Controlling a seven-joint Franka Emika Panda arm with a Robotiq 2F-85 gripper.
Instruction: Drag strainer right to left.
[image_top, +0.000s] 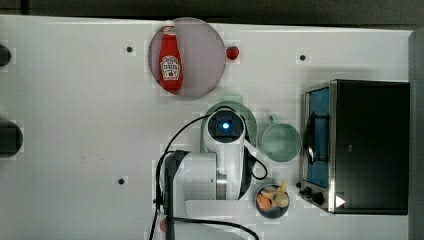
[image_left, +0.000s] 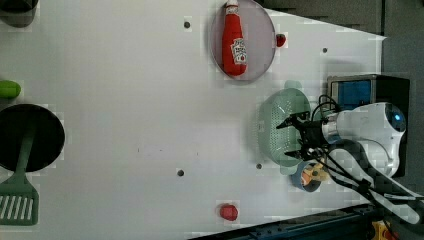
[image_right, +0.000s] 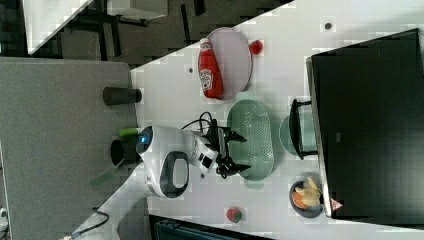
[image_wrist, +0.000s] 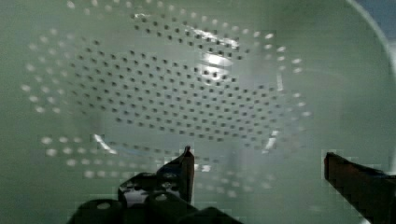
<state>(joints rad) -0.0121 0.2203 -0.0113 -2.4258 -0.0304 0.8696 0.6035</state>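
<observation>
Ketchup bottle (image_top: 170, 58) lying on the greyish-pink plate (image_top: 205, 55): white label with dark lettering, shaped like a Heinz label, words not legible in the top view. Same label in the left view (image_left: 239, 50) and the right view (image_right: 206, 79), also unreadable. Toaster oven (image_top: 370, 145): small white triangle sign at its front corner (image_top: 340, 201), no text readable. Nothing else carries lettering.

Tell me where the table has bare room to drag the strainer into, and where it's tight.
Bare room: the wide white stretch to the top view's left of the strainer, below the plate holding the ketchup bottle. Crowded: to the top view's right, where the mug, the snack bowl and the toaster oven sit close together. The open gripper hangs over the strainer.
</observation>
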